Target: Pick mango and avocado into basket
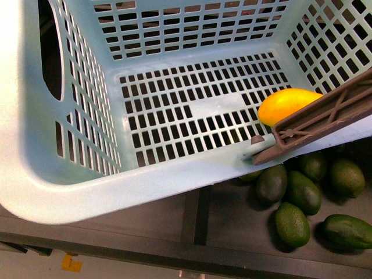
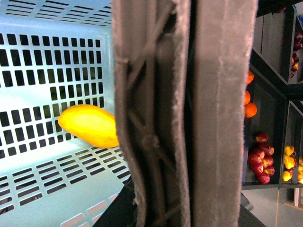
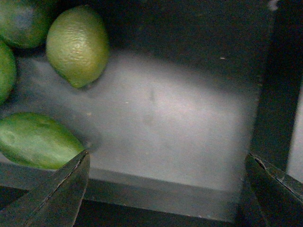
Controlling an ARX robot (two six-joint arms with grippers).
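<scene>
Right wrist view has the right end effector [image 3: 165, 189] with its two dark, wedge-shaped fingers [image 3: 57, 194] spread wide apart and gripping nothing, above a dull grey compartment floor [image 3: 180, 123] walled in black. Four green fruits show there, three partly cut off. One smooth, glossy avocado [image 3: 38, 139] lies just beside one finger, and a second avocado [image 3: 78, 45] with pebbled skin sits farther off.

From the front, six egg-shaped, dark green avocados [image 1: 292, 224] lie plainly in that dark compartment at near right, and a seventh may peep from under the basket [image 1: 87, 192]. The basket is pale teal plastic with lattice walls and a slotted floor. One mango [image 1: 286, 104], smooth, oblong and yellow with an orange blush, rests on that floor at the right side. It is partly behind the brown handle [image 1: 325, 119], which is ribbed like a truss.

Left wrist view is filled down its middle by that handle [image 2: 189, 113], rough-edged, with the mango [image 2: 90, 125] beyond. The left end effector's fingers cannot be made out, so its state cannot be told
</scene>
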